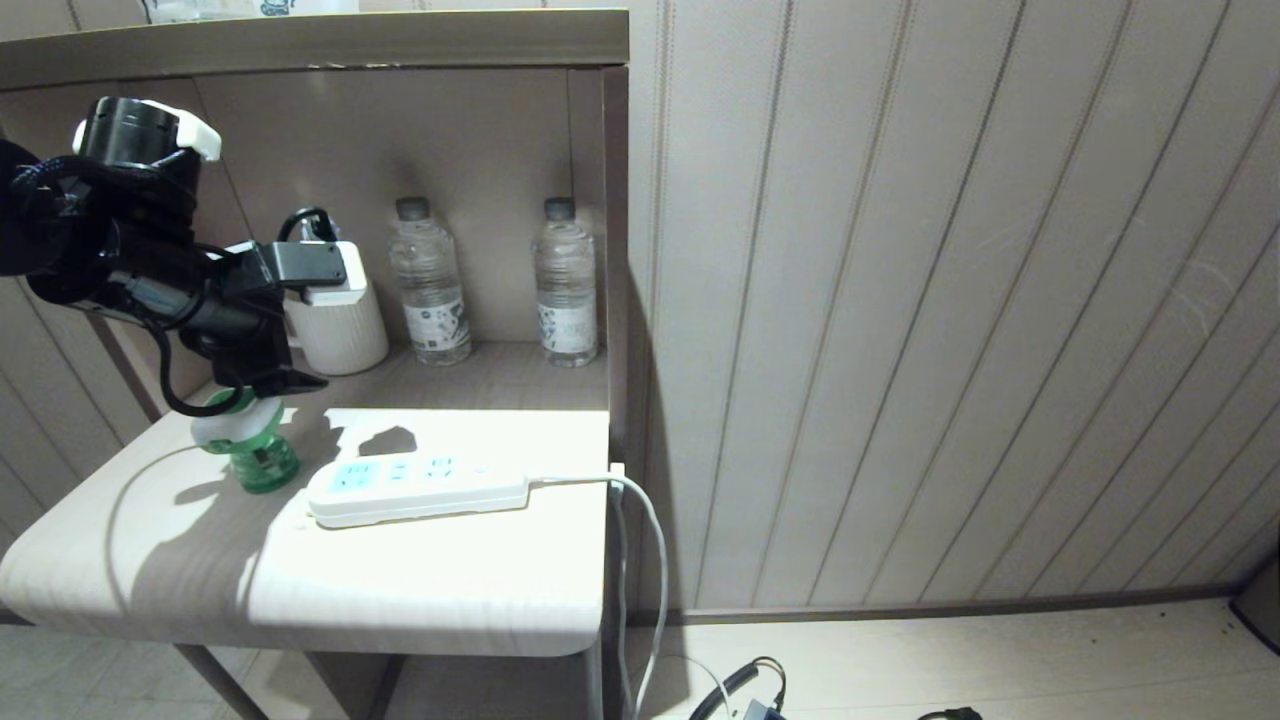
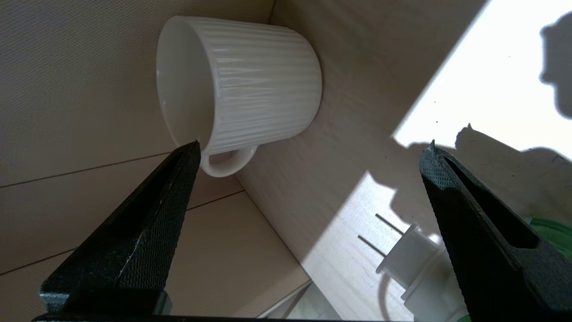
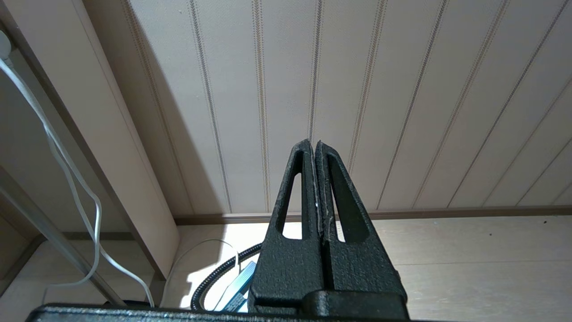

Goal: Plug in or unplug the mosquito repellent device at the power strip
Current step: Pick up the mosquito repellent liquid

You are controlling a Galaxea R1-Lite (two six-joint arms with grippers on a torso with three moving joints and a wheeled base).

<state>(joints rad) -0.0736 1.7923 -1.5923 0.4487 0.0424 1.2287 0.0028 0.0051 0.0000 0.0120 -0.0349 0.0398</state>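
Left gripper [image 2: 313, 147] fingers spread wide, nothing between them, pointed down over the mosquito repellent device [image 1: 250, 440]. Device stands on the table [image 1: 420, 590], prongs bare, unplugged, just left of the power strip [image 1: 415, 487]. Left arm comes in from the left, bent over the table's left end near a white mug [image 2: 250, 85]. Right gripper [image 3: 316, 147] fingers pressed together, empty, parked low facing the wall panel [image 3: 357, 89].
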